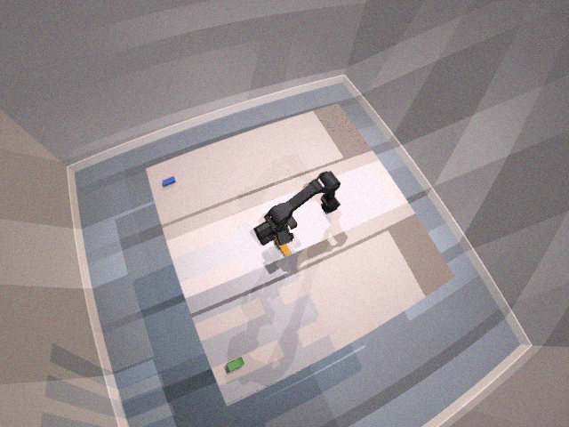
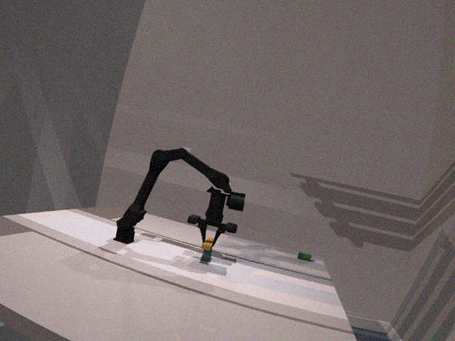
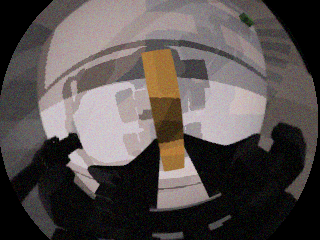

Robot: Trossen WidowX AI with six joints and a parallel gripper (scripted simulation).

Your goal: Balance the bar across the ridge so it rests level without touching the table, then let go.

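Note:
The orange bar (image 1: 285, 249) (image 2: 207, 246) (image 3: 161, 75) is held between the fingers of my gripper (image 2: 208, 243) (image 3: 170, 139), which is shut on it and points down. In the exterior view the bar looks roughly level and clear of the table. The dark teal ridge (image 2: 206, 256) stands on the table directly under the bar. The bar's underside appears to meet the ridge's top, but I cannot tell whether they touch. In the wrist view the bar hides the ridge. In the top view the arm covers the fingertips and part of the bar.
A green block (image 1: 235, 364) (image 2: 304, 256) (image 3: 246, 19) lies near one table corner, far from the gripper. A blue block (image 1: 169, 181) lies near another corner. Bands of shadow cross the pale table (image 1: 257, 151).

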